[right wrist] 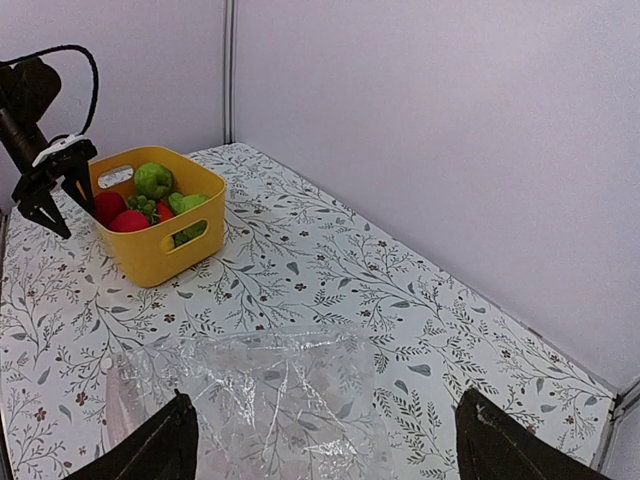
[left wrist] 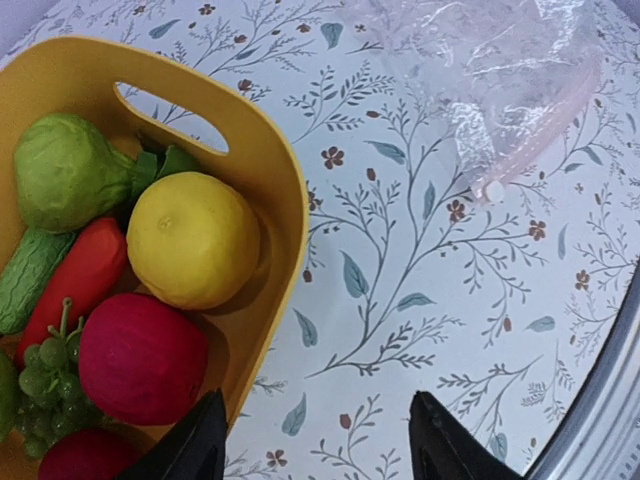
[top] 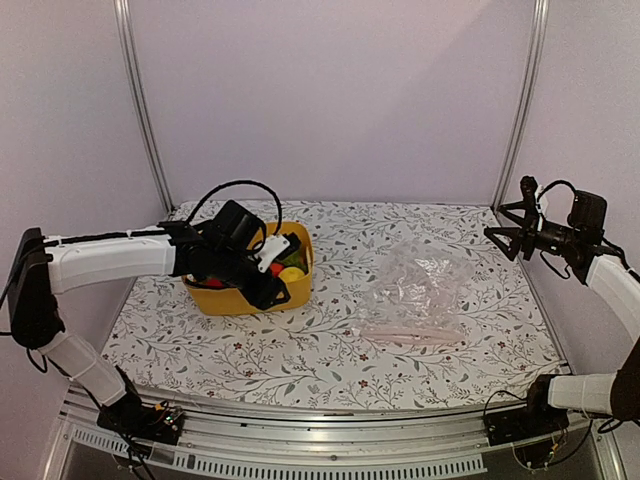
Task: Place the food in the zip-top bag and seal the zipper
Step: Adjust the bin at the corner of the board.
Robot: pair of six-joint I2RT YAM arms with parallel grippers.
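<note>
left gripper point(left wrist: 315, 455) – jaws apart | right gripper point(right wrist: 330, 450) – raised, jaws wide

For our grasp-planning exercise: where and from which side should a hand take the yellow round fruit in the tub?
Grip the yellow fruit across its round middle, coming straight down from above. Its top is exposed, but the tub wall hugs one side and the red fruit crowds another, so a sideways approach looks blocked.

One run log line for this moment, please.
left fingers: open, over tub rim; right fingers: open, empty; food: in tub; zip-top bag: empty
</note>
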